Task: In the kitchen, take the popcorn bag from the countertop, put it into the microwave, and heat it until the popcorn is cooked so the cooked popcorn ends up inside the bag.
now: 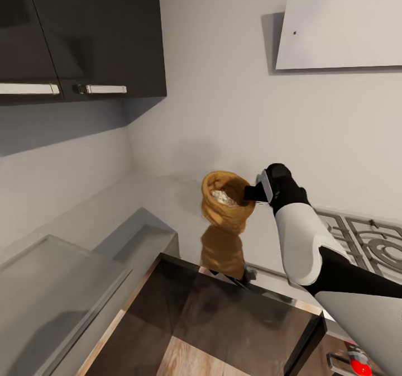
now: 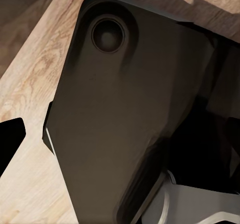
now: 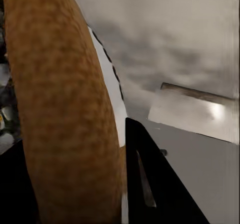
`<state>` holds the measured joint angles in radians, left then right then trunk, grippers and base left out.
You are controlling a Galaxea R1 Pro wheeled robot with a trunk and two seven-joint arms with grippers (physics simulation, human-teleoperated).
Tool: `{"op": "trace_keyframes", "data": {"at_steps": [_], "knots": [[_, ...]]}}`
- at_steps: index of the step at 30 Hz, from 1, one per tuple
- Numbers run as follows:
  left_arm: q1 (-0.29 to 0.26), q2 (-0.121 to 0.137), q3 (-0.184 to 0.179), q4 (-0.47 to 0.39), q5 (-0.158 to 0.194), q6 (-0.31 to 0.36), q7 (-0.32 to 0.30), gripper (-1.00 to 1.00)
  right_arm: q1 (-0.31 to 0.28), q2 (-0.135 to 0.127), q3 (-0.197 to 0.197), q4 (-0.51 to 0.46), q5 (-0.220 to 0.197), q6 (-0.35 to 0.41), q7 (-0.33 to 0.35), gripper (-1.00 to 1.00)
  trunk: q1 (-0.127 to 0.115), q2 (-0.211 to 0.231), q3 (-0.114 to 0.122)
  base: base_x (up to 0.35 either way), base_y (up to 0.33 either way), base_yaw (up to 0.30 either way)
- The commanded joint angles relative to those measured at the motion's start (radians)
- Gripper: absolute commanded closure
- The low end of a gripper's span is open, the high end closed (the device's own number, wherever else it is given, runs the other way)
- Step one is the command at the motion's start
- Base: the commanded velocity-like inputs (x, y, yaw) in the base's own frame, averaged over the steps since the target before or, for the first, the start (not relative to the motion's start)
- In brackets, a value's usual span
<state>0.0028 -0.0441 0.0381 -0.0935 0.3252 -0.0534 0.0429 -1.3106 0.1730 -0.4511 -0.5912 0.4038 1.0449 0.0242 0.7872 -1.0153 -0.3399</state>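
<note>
Above the countertop (image 1: 167, 203), at twelve o'clock, the popcorn bag (image 1: 223, 211) is gripped, seemingly lifted, by the right gripper (image 1: 251, 193); microwaving remains.

My right gripper (image 1: 249, 193) is in plain view at the popcorn bag (image 1: 224, 201) rim, with my fingers on either side of it (the right wrist view is very close, the bag's rolled rim (image 3: 60, 109) running off the edges). The popcorn (image 1: 226, 196) is half hidden inside the bag. The gas hob (image 1: 363, 242) is cut off at the head view's edge and partly covered by my arm.
</note>
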Motion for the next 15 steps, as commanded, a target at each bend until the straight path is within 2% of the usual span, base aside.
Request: {"op": "trace_keyframes", "data": {"at_steps": [1,4,5,12,15], "knots": [[0.0,0.0,0.003,-0.002,0.002,-0.001,0.002,-1.0,-0.001,0.001,0.013,-0.025,0.004,0.002,0.002,1.0,0.0,-0.001,-0.001,0.0,0.0,0.0],[0.0,0.0,0.003,-0.002,0.002,-0.002,0.003,-1.0,-0.001,0.001,0.1,-0.05,0.004,0.002,0.002,1.0,0.0,-0.001,-0.001,0.0,0.0,0.0],[0.0,0.0,0.003,-0.002,0.001,-0.002,0.002,-1.0,-0.001,0.001,0.111,-0.051,0.005,0.002,0.002,1.0,0.0,-0.001,-0.001,0.0,0.0,0.0],[0.0,-0.001,-0.004,-0.002,-0.006,-0.002,0.002,-1.0,-0.001,0.001,0.127,-0.06,0.007,0.002,0.002,1.0,0.0,-0.001,-0.001,-0.01,0.0,0.0],[0.0,-0.002,-0.003,-0.002,-0.006,-0.002,0.002,-1.0,-0.001,0.001,0.127,-0.061,0.007,0.002,0.003,1.0,0.0,-0.001,-0.001,-0.245,0.0,0.0]]}}
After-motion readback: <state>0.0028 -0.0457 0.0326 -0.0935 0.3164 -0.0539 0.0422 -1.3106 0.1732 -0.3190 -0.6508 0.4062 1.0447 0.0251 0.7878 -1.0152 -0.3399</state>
